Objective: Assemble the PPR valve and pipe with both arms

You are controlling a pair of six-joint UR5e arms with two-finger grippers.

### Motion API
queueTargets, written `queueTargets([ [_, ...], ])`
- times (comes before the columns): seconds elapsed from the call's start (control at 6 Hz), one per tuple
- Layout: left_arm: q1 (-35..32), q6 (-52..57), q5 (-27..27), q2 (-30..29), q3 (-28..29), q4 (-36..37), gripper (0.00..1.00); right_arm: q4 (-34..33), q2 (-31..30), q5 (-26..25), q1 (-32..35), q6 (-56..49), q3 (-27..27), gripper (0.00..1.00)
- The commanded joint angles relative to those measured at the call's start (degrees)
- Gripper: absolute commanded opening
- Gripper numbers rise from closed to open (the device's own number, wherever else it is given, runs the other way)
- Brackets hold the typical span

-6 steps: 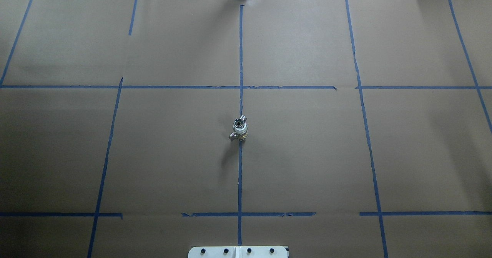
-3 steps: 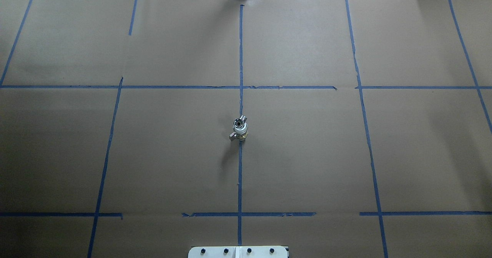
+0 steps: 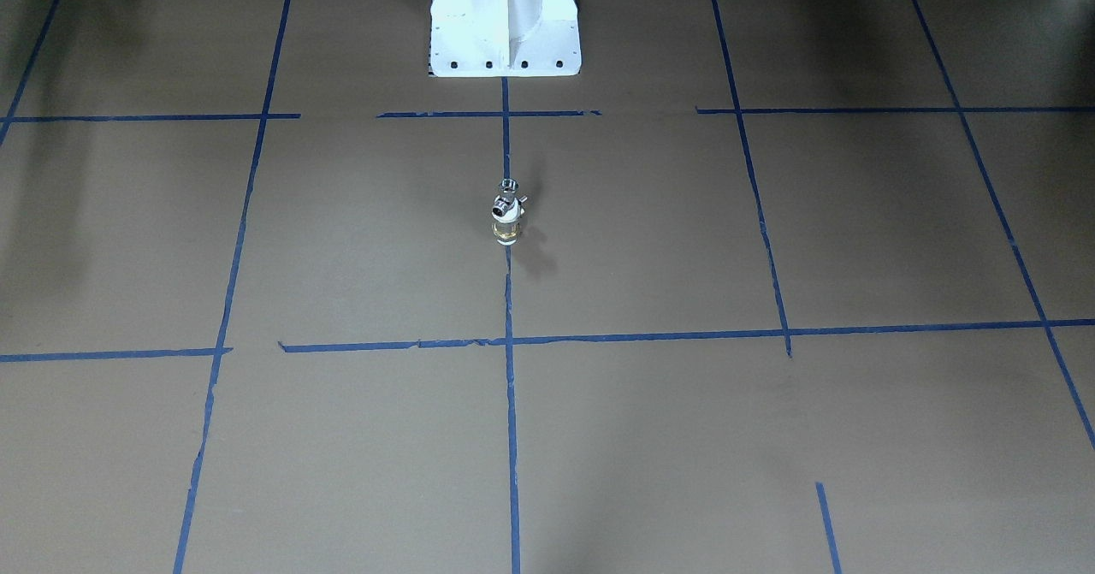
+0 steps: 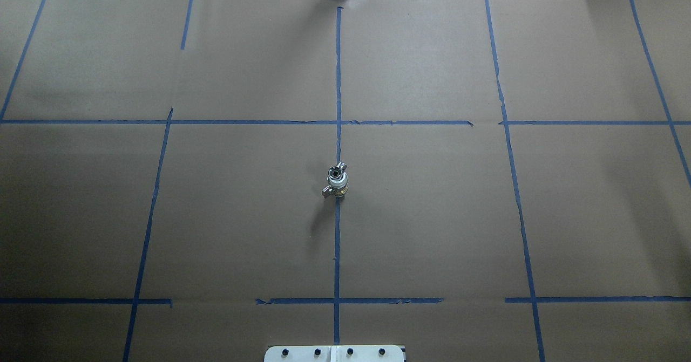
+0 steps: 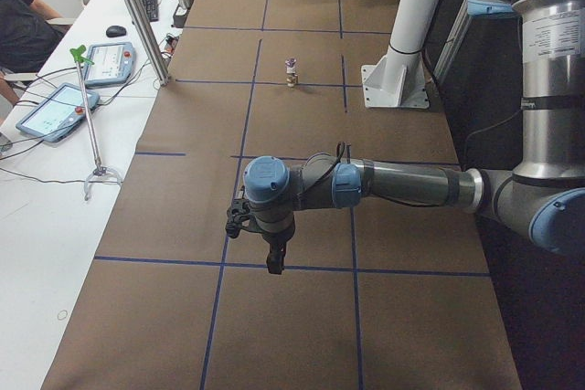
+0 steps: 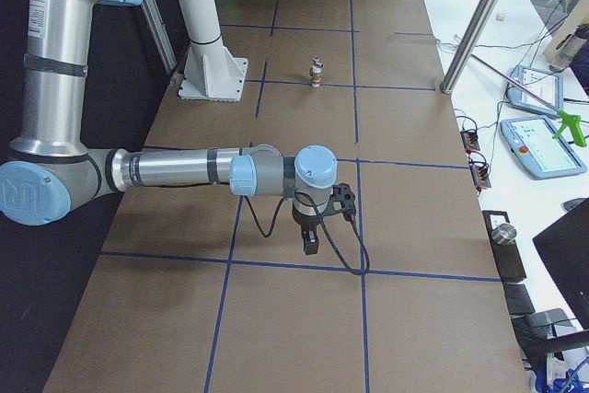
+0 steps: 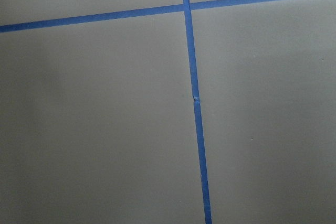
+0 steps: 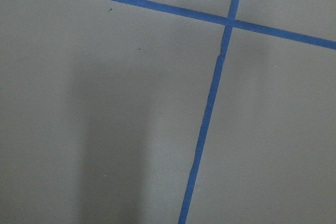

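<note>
A small silver and brass valve assembly [image 4: 337, 181] stands upright on the centre blue tape line of the brown table; it also shows in the front view [image 3: 507, 210] and both side views [image 5: 292, 72] [image 6: 316, 72]. I cannot make out a separate pipe. My left gripper [image 5: 274, 258] hangs over the table's left end, far from the valve, and shows only in the left side view. My right gripper [image 6: 309, 244] hangs over the right end, also far away. I cannot tell whether either is open or shut. Both wrist views show only paper and tape.
The white pedestal base [image 3: 505, 18] stands at the robot's edge of the table. A metal post [image 5: 137, 15] rises at the far edge. Beyond it a white bench holds tablets [image 5: 55, 107] and cables, with a seated person [image 5: 18, 25].
</note>
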Motion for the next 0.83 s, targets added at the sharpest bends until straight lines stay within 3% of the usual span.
queueTargets([
  [0.0,0.0,0.17,0.15,0.06,0.42,0.09,1.0,-0.1,-0.26,0.13,0.0,0.06,-0.24,1.0],
  [0.67,0.18,0.43,0.41,0.41,1.21,-0.08,1.0,-0.02,-1.41,1.89,0.17,-0.11,-1.03,1.0],
])
